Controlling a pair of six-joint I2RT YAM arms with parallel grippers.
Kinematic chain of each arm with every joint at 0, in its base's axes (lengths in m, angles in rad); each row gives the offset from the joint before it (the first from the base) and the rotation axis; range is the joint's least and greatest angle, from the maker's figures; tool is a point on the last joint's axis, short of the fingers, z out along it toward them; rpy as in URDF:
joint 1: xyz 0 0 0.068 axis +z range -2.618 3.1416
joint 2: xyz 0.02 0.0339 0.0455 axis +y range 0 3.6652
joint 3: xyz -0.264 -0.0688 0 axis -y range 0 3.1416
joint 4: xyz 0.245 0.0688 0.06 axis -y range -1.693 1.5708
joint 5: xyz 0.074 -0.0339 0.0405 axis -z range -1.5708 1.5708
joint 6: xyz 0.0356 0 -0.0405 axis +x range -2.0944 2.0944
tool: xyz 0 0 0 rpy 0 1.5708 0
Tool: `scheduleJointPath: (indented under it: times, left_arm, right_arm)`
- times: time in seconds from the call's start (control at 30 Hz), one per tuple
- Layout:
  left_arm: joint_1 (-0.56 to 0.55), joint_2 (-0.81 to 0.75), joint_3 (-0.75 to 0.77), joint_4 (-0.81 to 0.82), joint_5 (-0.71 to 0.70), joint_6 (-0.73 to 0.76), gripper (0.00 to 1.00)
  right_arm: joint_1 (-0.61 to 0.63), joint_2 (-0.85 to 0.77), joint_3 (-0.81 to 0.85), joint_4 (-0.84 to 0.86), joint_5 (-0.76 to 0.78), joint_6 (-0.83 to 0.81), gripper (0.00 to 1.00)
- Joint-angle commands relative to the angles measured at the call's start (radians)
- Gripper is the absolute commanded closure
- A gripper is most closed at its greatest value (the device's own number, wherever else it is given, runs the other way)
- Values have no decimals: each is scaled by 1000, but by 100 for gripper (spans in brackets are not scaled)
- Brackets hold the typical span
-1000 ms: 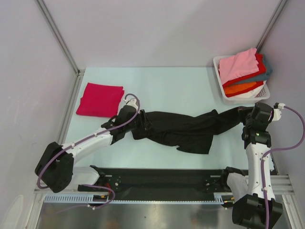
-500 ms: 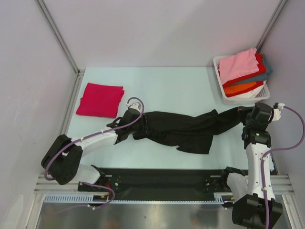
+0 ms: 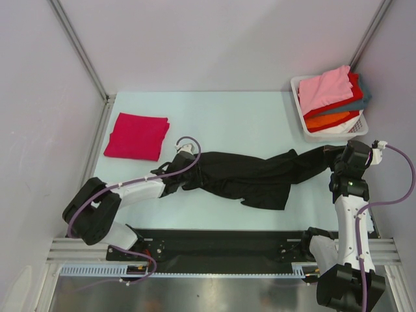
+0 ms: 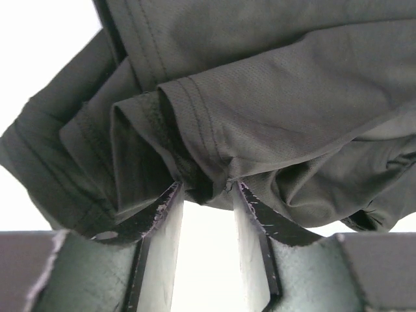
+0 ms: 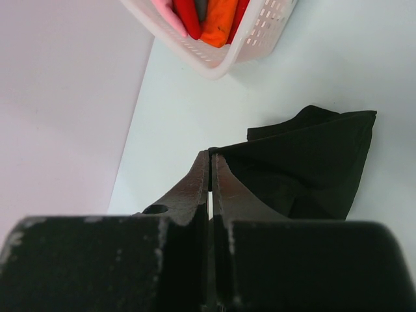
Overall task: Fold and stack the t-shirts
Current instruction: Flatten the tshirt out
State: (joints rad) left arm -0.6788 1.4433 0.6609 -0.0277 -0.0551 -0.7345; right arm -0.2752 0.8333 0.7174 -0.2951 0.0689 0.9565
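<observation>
A large black t-shirt [image 3: 253, 175] lies stretched in a rumpled band across the table's middle. My left gripper [image 3: 188, 166] is at its left end, and in the left wrist view the gripper [image 4: 205, 188] is closing on a bunch of hemmed folds of the shirt [image 4: 279, 97] between its fingertips. My right gripper [image 3: 337, 151] is at the shirt's right end, and in the right wrist view it [image 5: 211, 153] is shut on the edge of the shirt [image 5: 312, 162]. A folded magenta-red t-shirt [image 3: 136, 135] lies at the far left.
A white slatted basket [image 3: 299, 107] stands at the back right, just beyond my right gripper. It holds a pile of pink [image 3: 325, 88], red, orange and teal shirts and also shows in the right wrist view [image 5: 260, 32]. Grey walls close both sides.
My left arm has lowered its gripper toward the table at the black shirt's left end. The right arm and the shirt's right end have not moved.
</observation>
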Motion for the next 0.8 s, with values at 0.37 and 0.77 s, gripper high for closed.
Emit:
scheduleJointPath:
  times: [0.37,0.77]
  left_arm:
    - [-33,68,72,58,-15,-9,66]
    - [4,-38,138,-66,-97,52,100]
  right_arm:
    - [-4,0,13,37,-17,-16,100]
    - [-4,32,48,28,-58,-44,100]
